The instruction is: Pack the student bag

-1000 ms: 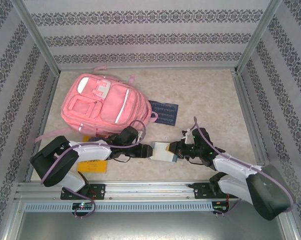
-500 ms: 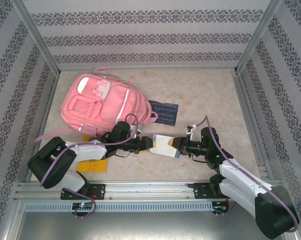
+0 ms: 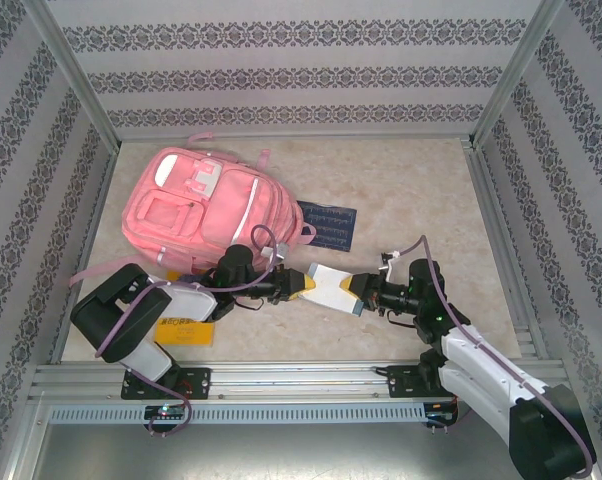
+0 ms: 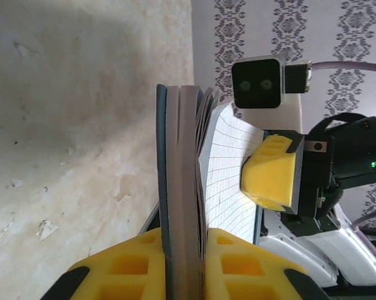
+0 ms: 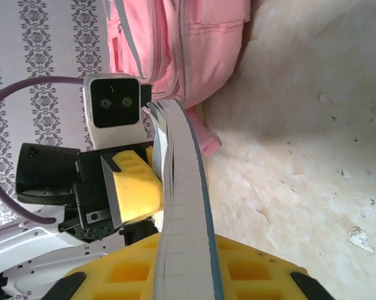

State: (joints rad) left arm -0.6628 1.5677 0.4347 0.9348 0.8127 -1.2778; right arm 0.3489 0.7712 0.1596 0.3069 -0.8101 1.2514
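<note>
The student bag (image 3: pixel 206 205), a large pink backpack, lies flat at the back left of the table, and its pink fabric (image 5: pixel 194 44) also appears in the right wrist view. A thin notebook (image 3: pixel 331 284) with a dark cover and white squared pages hangs well above the table between the two arms. My left gripper (image 3: pixel 301 286) is shut on its left end, and the yellow fingers (image 4: pixel 138 269) press the book's edge (image 4: pixel 182 187). My right gripper (image 3: pixel 359 292) is shut on the other end, pinching the notebook (image 5: pixel 183 206) between its pads (image 5: pixel 250 269).
A dark blue patterned booklet (image 3: pixel 326 225) lies beside the bag's right edge. A yellow flat item (image 3: pixel 186 330) sits partly under the left arm. Patterned walls and metal posts enclose the table, and the right half of its surface (image 3: pixel 441 200) is bare.
The left gripper has shut on the notebook's left end. Both arms and the notebook have shifted slightly toward the back, and the right arm has stretched out.
</note>
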